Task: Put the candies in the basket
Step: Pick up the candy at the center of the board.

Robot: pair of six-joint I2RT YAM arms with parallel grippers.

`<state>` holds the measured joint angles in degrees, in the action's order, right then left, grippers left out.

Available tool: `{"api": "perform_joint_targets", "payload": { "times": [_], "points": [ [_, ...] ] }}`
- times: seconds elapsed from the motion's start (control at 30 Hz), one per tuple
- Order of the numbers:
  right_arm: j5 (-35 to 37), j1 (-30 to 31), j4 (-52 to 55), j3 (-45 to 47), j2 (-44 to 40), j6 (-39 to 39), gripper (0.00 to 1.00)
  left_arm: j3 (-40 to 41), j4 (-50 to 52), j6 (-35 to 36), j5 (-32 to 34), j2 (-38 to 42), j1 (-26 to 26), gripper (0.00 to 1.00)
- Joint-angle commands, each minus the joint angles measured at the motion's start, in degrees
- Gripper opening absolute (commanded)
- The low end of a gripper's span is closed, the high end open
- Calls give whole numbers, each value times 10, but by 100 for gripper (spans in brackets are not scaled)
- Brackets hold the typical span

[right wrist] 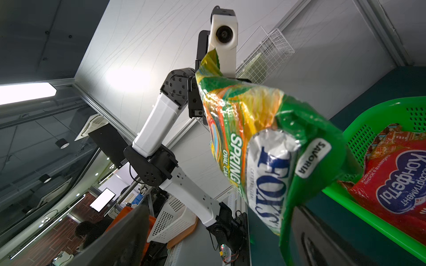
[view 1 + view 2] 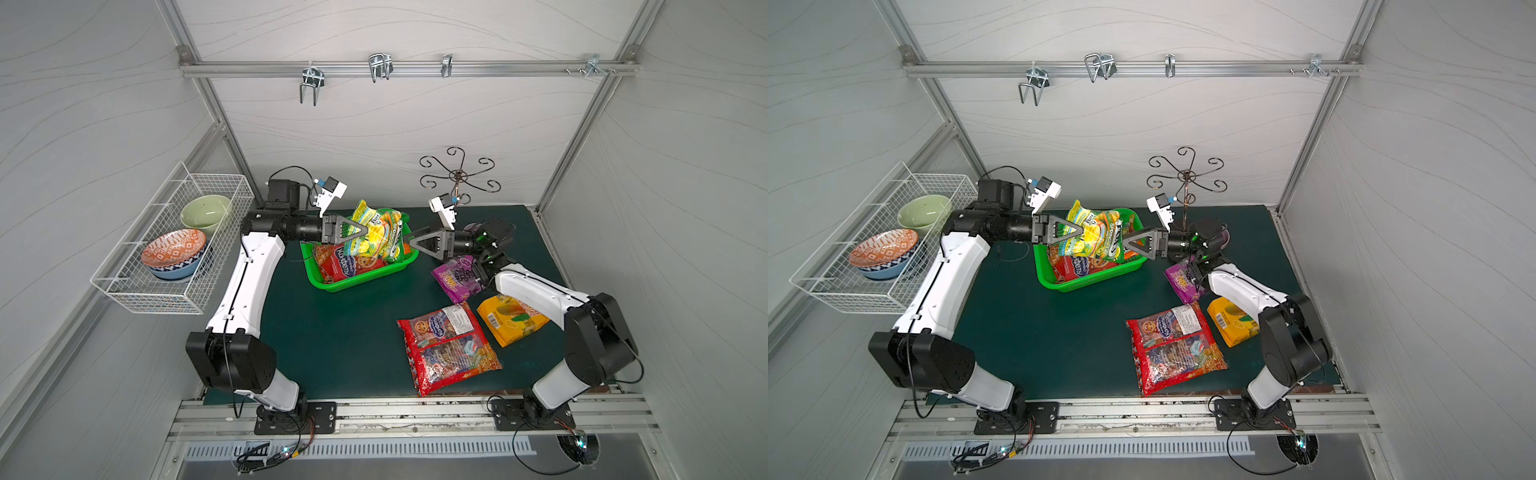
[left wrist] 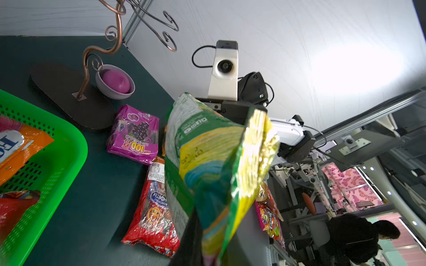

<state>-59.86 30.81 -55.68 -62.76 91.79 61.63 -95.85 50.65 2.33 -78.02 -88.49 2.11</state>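
Green bag [image 2: 375,232] over basket [image 2: 338,286]; bare mat [image 2: 332,340] beside

6 candy bags [image 2: 449,345], 1 green basket [image 2: 353,284], 1 wire basket [image 2: 153,299], 4 bowls [image 2: 205,212]

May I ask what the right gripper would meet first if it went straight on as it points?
Likely the green FOX'S bag held by the left gripper over the basket; the right gripper points its open jaws at it, depth unclear.

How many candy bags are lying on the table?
3: purple bag by the right arm, yellow-orange bag in front of it, large red bag beside that. Arm may hide more.
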Motion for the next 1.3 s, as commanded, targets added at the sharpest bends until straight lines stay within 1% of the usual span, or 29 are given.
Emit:
{"api": "perform_joint_targets", "payload": {
  "times": [0.0, 0.1, 0.17, 0.27, 0.33, 0.4, 0.5, 0.67, 0.77, 0.83, 0.97, 1.1, 1.2, 1.27],
  "points": [
    [20, 8, 4, -15, -6, 11, 99, -47, -97, -95, -54, 8, 0, 0],
    [37, 7, 98, -12, -25, -55, 99, -67, -71, -79, -56, 13, 0, 0],
    [49, 7, 96, -4, -34, -62, 99, -71, -64, -79, -58, 16, 0, 0],
    [27, 15, 46, -17, -24, -31, 99, -64, -63, -79, -58, 20, 0, 0],
    [8, 26, -54, -29, -6, 28, 99, -58, -65, -82, -53, 21, 0, 0],
    [17, 33, -109, -41, 8, 74, 98, -51, -73, -89, -55, 19, 1, 0],
    [22, 39, -143, -66, 27, 110, 94, -50, -76, -90, -56, 20, 1, 0],
    [22, 48, -158, -90, 41, 130, 89, -41, -81, -95, -62, 24, 1, 0],
    [36, 50, -179, -93, 50, 151, 86, -34, -85, -98, -68, 26, 3, 0],
    [53, 49, -198, -96, 61, 177, 83, -29, -87, -99, -78, 26, 5, 0],
    [54, 50, -212, -112, 84, 203, 75, -29, -92, -104, -81, 27, 7, 0],
    [44, 57, -203, -122, 90, 204, 74, -29, -91, -104, -76, 27, 8, 0],
    [30, 70, -179, -127, 84, 184, 80, -27, -95, -108, -69, 24, 8, 0],
    [26, 77, -163, -129, 80, 170, 80, -24, -104, -117, -68, 23, 7, 0]
  ]
}}
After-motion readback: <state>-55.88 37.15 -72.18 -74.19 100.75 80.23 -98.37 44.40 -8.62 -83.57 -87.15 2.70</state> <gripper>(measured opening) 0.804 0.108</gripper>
